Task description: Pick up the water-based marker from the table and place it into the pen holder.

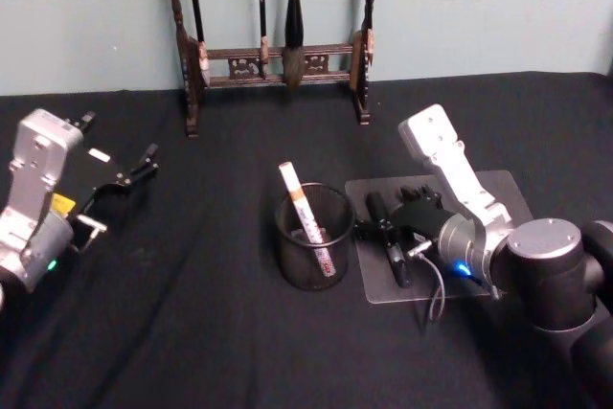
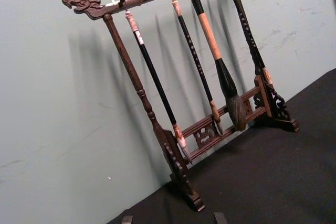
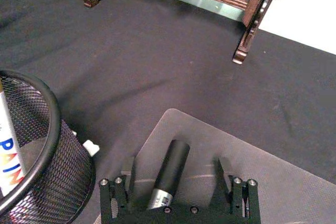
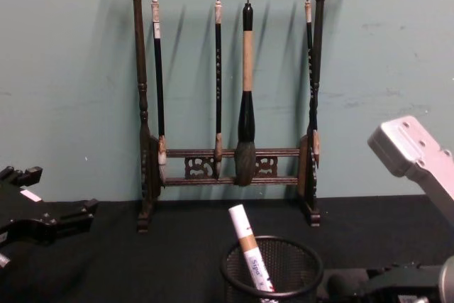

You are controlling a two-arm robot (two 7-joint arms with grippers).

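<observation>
A black-covered desk (image 1: 192, 332) stands against a pale green wall. Near the middle is the pen holder (image 1: 295, 267), a round black wire-mesh cup, with a white marker (image 1: 305, 213) leaning upright inside it. Just to its right lies a clear mat (image 1: 503, 200), and on the mat lies the water-based marker (image 1: 397, 263), dark and capped, flat on its side.

The right tool (image 3: 174, 167) is low over the mat. Its two fingers (image 3: 127, 167) are spread apart, one on each side of the marker, which lies between them and closer to the finger on the holder's side; neither finger presses on it.

The left tool (image 1: 120, 189) hangs over the desk's far left, well away, with its fingers apart and nothing between them.

A dark wooden brush rack (image 4: 142, 104) with hanging brushes stands at the back.
</observation>
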